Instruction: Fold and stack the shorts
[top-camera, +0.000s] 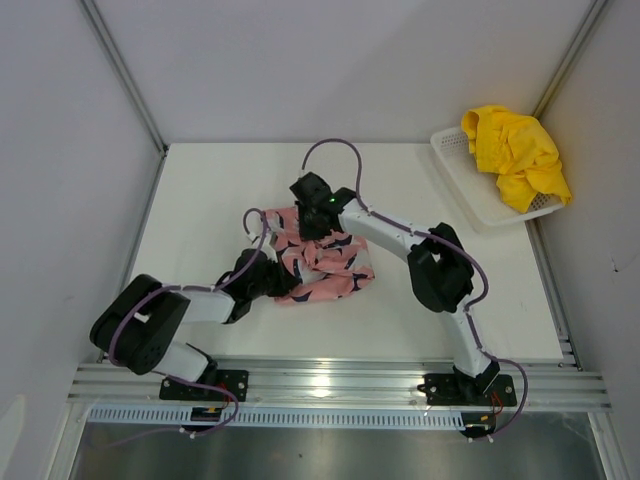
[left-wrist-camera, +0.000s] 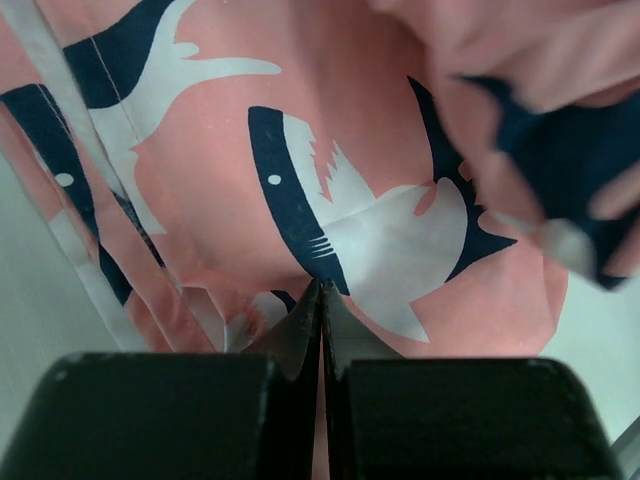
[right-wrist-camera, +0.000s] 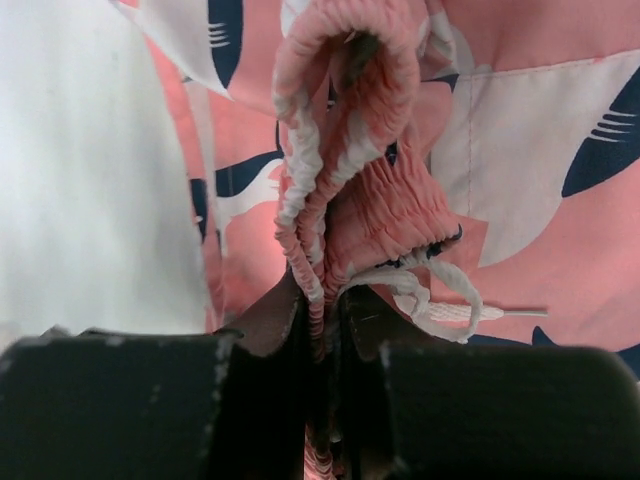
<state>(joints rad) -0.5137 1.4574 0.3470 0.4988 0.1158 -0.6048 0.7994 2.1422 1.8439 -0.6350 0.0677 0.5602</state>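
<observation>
Right gripper pinches the gathered waistband of the pink shorts; left gripper is clenched, tips against the same cloth; it lies bunched mid-surface; yellow shorts drape over the basket, well apart.

The pink cloth shorts with navy and white print look soft and matt. Their bunched waistband is bumpy. The flat white table looks smooth and dull.

White table; pink printed shorts bunched mid-table; white mesh basket at far right corner.
</observation>
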